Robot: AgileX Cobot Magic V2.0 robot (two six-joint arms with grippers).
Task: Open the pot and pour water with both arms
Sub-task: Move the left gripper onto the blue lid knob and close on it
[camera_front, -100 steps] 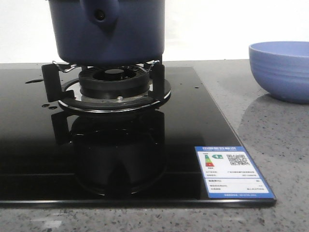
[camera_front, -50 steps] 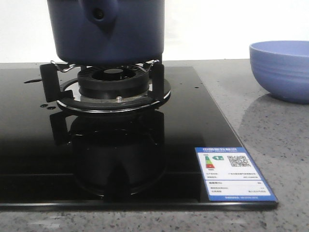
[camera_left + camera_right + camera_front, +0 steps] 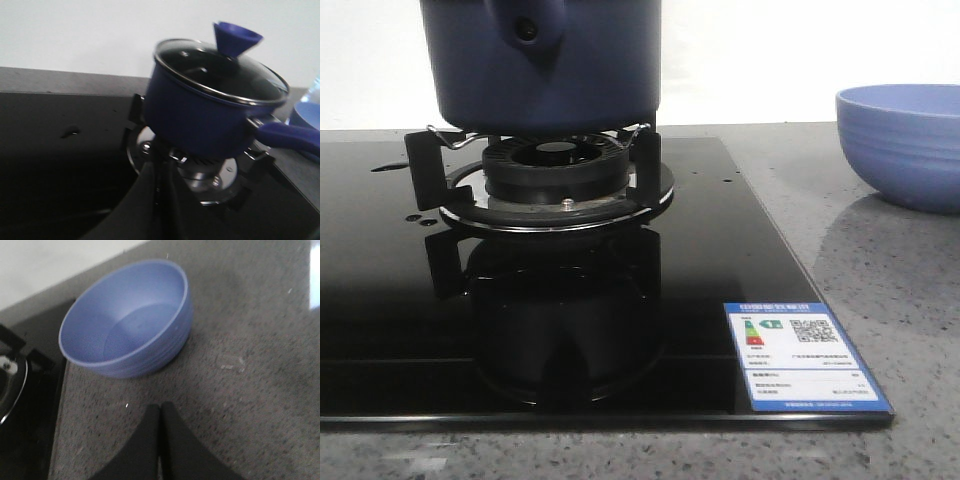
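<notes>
The dark navy pot point(image 3: 545, 65) sits on the gas burner's trivet point(image 3: 555, 175), its hollow handle socket point(image 3: 526, 30) facing the camera. In the left wrist view the pot point(image 3: 200, 115) carries a glass lid point(image 3: 220, 72) with a blue cone knob point(image 3: 236, 39), and its handle point(image 3: 290, 137) sticks out sideways. My left gripper point(image 3: 159, 167) is shut and empty, low over the black hob, short of the burner. My right gripper point(image 3: 160, 407) is shut and empty over the grey counter, just short of the light-blue ribbed bowl point(image 3: 127, 322). Neither gripper shows in the front view.
The black glass hob point(image 3: 400, 300) bears an energy label point(image 3: 805, 355) at its near right corner and some water drops at its left. The light-blue bowl point(image 3: 905, 145) stands on the grey speckled counter point(image 3: 880, 270) to the hob's right. A white wall lies behind.
The front view has shifted very slightly and back; the pot, burner and bowl stay in place.
</notes>
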